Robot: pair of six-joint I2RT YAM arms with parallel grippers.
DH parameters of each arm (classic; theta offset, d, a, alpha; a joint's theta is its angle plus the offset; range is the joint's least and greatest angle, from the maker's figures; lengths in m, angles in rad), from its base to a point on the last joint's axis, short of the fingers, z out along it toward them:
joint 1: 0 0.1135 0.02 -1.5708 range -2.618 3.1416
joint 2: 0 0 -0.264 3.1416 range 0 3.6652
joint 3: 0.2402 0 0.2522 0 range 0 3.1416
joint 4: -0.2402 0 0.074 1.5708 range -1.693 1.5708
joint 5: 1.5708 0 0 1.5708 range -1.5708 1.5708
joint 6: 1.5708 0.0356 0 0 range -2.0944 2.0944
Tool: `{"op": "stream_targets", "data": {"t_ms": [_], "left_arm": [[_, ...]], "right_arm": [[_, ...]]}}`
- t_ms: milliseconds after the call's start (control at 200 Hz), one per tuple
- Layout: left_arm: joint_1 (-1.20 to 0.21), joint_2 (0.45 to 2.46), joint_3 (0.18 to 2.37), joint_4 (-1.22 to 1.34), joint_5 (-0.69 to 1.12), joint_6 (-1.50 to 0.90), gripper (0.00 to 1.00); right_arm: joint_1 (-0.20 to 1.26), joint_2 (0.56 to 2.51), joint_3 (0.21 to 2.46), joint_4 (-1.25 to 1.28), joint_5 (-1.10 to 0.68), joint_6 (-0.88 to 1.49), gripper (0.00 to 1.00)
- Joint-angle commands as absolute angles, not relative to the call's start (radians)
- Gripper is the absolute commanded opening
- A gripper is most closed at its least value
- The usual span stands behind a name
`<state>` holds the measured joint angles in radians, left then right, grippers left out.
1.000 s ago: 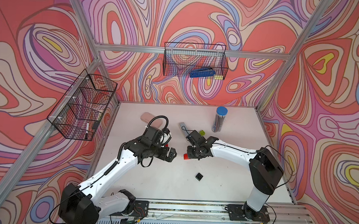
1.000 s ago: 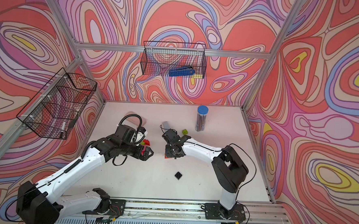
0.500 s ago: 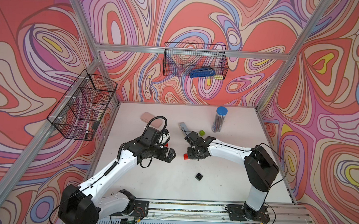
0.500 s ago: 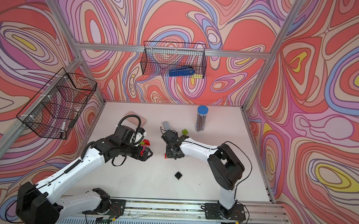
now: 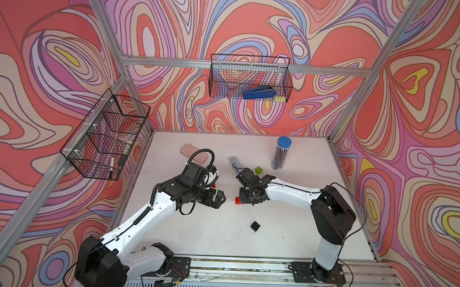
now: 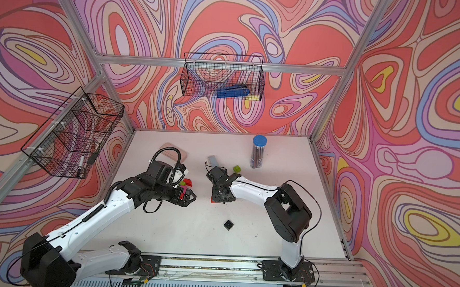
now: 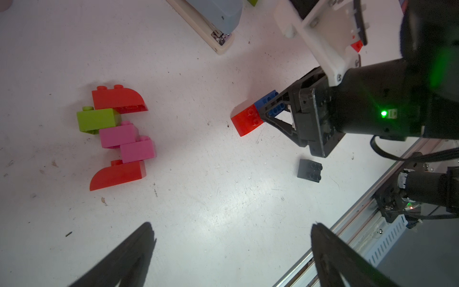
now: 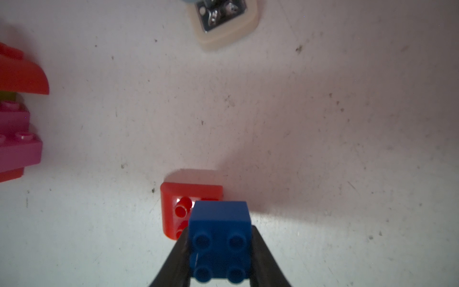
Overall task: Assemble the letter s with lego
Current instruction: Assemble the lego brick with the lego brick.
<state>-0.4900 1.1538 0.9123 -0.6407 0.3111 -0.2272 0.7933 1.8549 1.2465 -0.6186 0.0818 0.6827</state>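
On the left arm's side of the stapler [image 7: 218, 20] we find the left gripper [image 7: 232, 227] hanging over the table [image 7: 223, 193], its jaws spread wide with nothing between them. Also on that side, well apart from the stapler, the lego stack [image 7: 116, 135] lies flat on its side. It runs red curve, lime, two pinks, red curve, stepped into a rough S. Its long axis slants against the stapler's length, and its studs point toward the end nearer the stapler.

Further right, off the stapler's metal end, the right gripper [image 7: 268, 109] is clamped on the flat sides of a blue brick [image 8: 219, 238], whose studs face back along the gripper. The brick is a cube, so it has no real long axis. It touches a red curved brick [image 7: 246, 120] resting on the table, and we cannot tell whether the two are pressed together. A black brick [image 7: 309, 170] lies farther still from the stapler.

We judge these bricks light, rigid and slick. They are best pinched across opposite flat walls, never on studs or curves. The stack hangs together only by offset studs, so we would take it at its pink middle.
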Motion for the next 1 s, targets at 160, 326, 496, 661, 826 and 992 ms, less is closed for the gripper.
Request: {"op": "stream_targets", "data": {"t_ms": [160, 326, 496, 661, 826, 992], "left_arm": [[-0.483, 1.16, 0.895, -0.653, 0.32, -0.21, 1.0], [-0.484, 1.168, 0.894, -0.654, 0.323, -0.209, 1.0], [-0.484, 1.171, 0.893, -0.654, 0.326, -0.209, 1.0], [-0.484, 1.174, 0.893, -0.653, 0.329, -0.206, 1.0], [-0.483, 1.184, 0.896, -0.653, 0.335, -0.204, 1.0], [-0.483, 1.19, 0.896, -0.654, 0.336, -0.202, 1.0]], "right_arm": [[0.811, 1.908, 1.271, -0.654, 0.117, 0.686, 0.3], [0.818, 1.919, 1.273, -0.643, 0.107, 0.689, 0.3], [0.818, 1.935, 1.268, -0.658, 0.12, 0.697, 0.3], [0.819, 1.937, 1.259, -0.687, 0.149, 0.7, 0.3], [0.819, 1.921, 1.262, -0.72, 0.174, 0.693, 0.3], [0.819, 1.932, 1.269, -0.734, 0.18, 0.685, 0.31]]}}
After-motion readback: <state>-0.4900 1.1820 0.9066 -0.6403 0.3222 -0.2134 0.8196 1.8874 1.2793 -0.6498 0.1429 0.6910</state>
